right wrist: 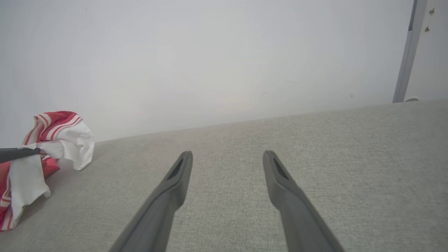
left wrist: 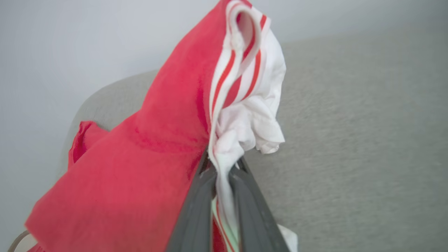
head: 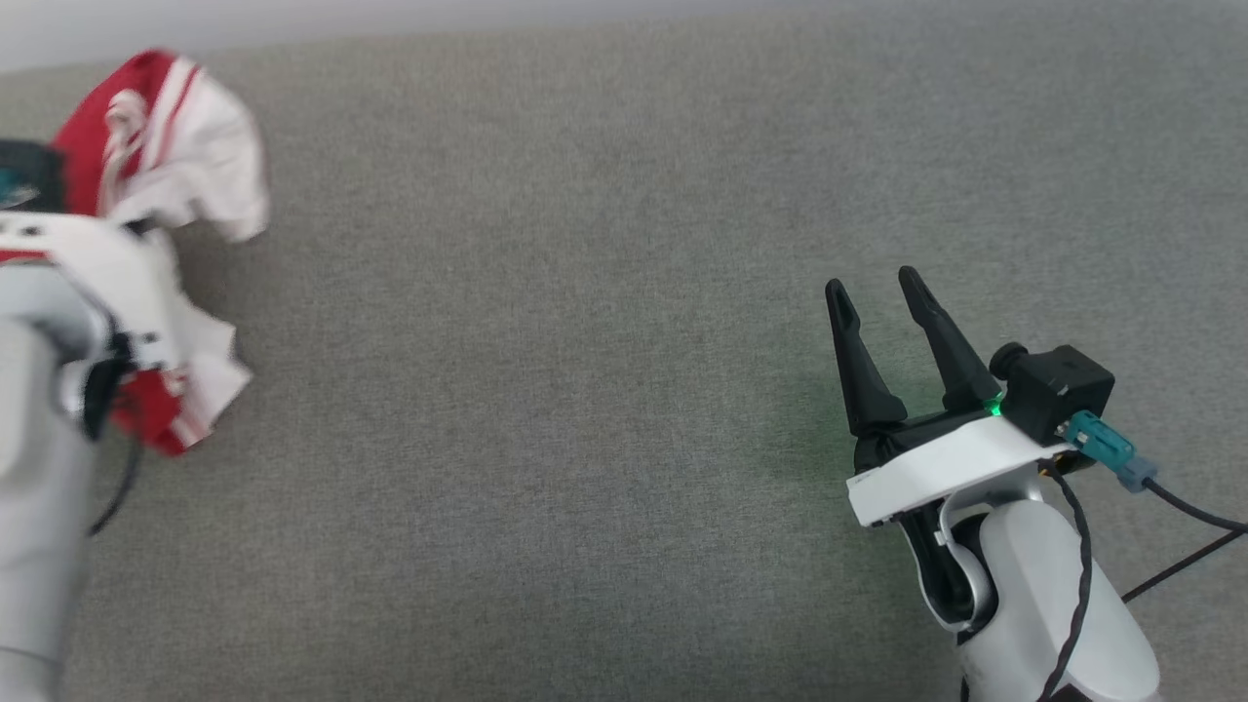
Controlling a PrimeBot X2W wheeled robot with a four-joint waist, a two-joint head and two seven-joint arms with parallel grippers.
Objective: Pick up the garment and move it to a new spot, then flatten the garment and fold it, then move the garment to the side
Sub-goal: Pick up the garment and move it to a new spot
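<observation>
at the far left side of the grey table (head: 585,390), the garment (head: 185,146) hangs in a crumpled bunch from the left tool (left wrist: 222,164). the left wrist view shows this tool clenched on the cloth: its two dark fingers (left wrist: 196,210) stand close together with a twisted strip of white fabric and a bit of striped trim pinched between them. above the fingertips the white sleeve part puffs out to one side, with a red-and-white striped band looping over the top. the broad red body of the shirt drapes down the other side of the fingers and covers much of that view.

from the head view the pale left forearm (head: 39,468) lies over the middle of the bunch, so red and white folds show both beyond it and nearer the robot. seen from the right wrist, the lower folds reach down to the table or very near it; i cannot tell which.

the right tool (head: 871,281) is well apart from the garment, over the right side of the table. it is released, its two fingers spread wide with nothing between them, pointing toward the pale wall (right wrist: 210,70) behind the table. bare grey table lies between the two tools.
</observation>
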